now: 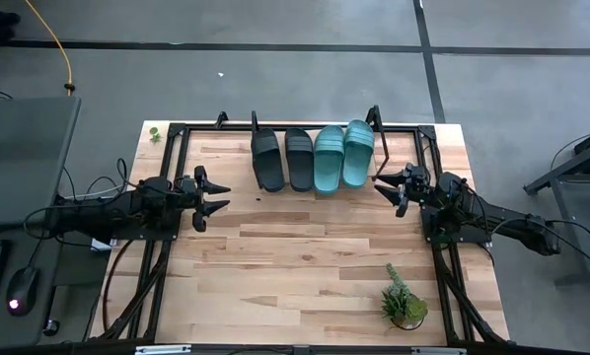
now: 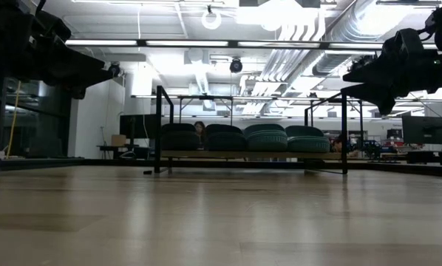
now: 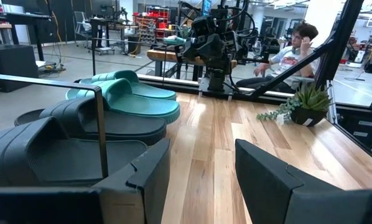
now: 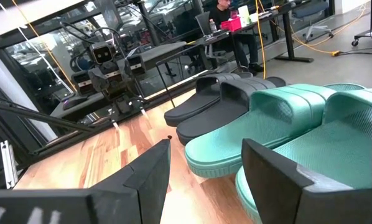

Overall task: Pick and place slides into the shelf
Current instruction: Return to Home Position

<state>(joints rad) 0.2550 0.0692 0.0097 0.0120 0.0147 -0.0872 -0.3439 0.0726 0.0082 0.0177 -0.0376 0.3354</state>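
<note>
Slides (image 1: 313, 158) side by side on shelf (image 1: 221, 148), wooden table (image 1: 305, 266), workshop (image 2: 206, 74) beyond

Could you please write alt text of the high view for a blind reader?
Two black slides and two teal slides lie side by side on the shelf at the table's far edge. The left gripper and right gripper flank them, open and empty; a potted plant stands near the right arm.

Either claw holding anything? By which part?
Nothing held: left claw and right claw are both open and empty. The four slides lie on the shelf.
</note>
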